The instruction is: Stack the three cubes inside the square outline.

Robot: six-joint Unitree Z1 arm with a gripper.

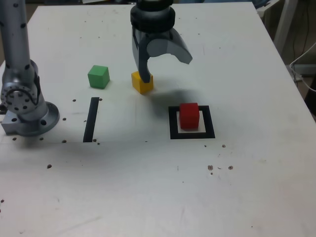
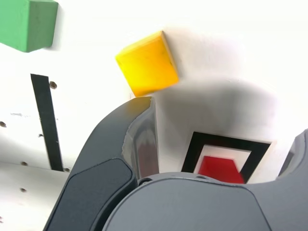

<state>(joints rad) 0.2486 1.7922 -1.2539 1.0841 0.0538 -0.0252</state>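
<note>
In the exterior view, the gripper [image 1: 165, 66] hangs with its jaws spread and grasping nothing; one fingertip [image 1: 145, 76] overlaps the yellow cube [image 1: 142, 83] in the picture, without touching it. The green cube [image 1: 98, 76] lies at nine o'clock from the yellow one, near it. The red cube [image 1: 189, 116] sits inside the square outline [image 1: 174, 123], at four o'clock from the yellow cube. A black tape strip [image 1: 91, 120] lies on the white table [image 1: 148, 187].

In the wrist view, the yellow cube [image 2: 147, 63] lies just off a fingertip [image 2: 139, 108], outside the jaws, with the green cube [image 2: 28, 23], tape strip [image 2: 47, 120], outline [image 2: 192, 149] and red cube [image 2: 219, 169] visible.
</note>
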